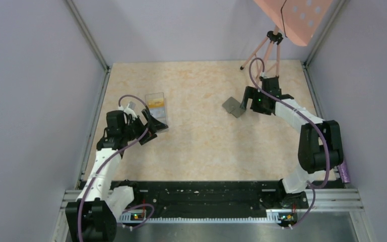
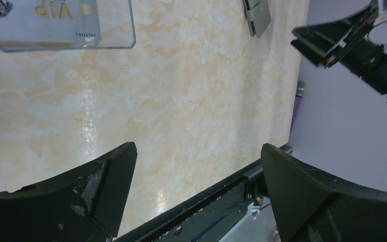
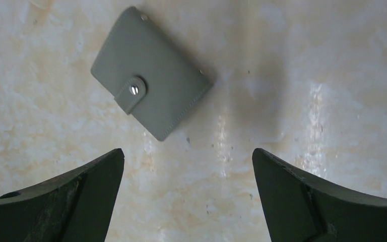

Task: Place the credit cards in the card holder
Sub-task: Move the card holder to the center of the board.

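Credit cards [image 1: 156,105], yellow-orange and silver-grey, lie in a clear plastic box [image 1: 154,96] on the left part of the marbled surface [image 1: 196,136]. The box sits just ahead of the left fingers [image 2: 103,189], which are spread wide with nothing between them. The left wrist view shows a pale card lettered VIP [image 2: 55,17] inside the box, apart from both fingertips. Well to the right, the card holder [image 3: 148,73] lies flat and closed, set diagonally, its snap tab [image 3: 132,92] fastened. The right fingers [image 3: 302,201] hover near it, also spread wide. The card holder lies just ahead of their tips, untouched.
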